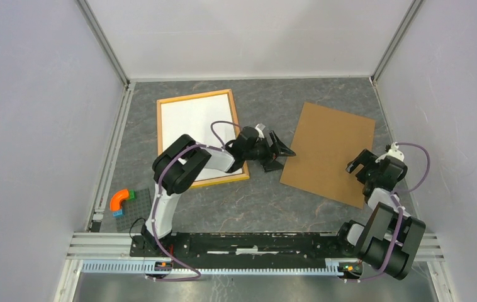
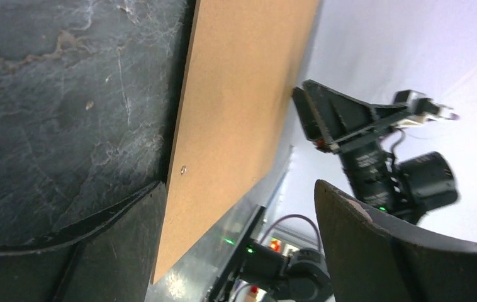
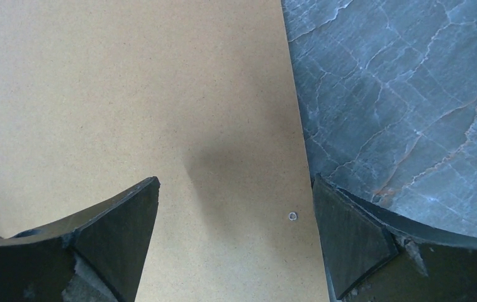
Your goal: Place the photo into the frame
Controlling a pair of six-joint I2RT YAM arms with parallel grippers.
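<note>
While both arms reach out over it, the grey, marble-patterned desk (image 1: 223,201) carries two big flat rectangles. Toward the far left corner lies the frame (image 1: 194,95), orange-yellow, with its long axis running from the far edge toward the near edge and its near end leaning slightly right. The photo (image 1: 192,123) lies inside the frame's border, lined up the same way, with a plain white face up and no print showing. The left arm covers the near left corner of both.

Right of centre lies a brown backing panel (image 1: 330,151), also long from far to near, its near end swung toward the left edge.

Between frame and panel, the left gripper (image 1: 286,158) points toward the right edge. It is spread wide across the panel's left edge, one finger low on the desk just beside that edge and the other raised over the board. The right gripper (image 1: 359,165) hangs over the panel's right edge, also spread wide and holding nothing.

Small toy blocks (image 1: 121,201) sit by the left edge near the near corner.
</note>
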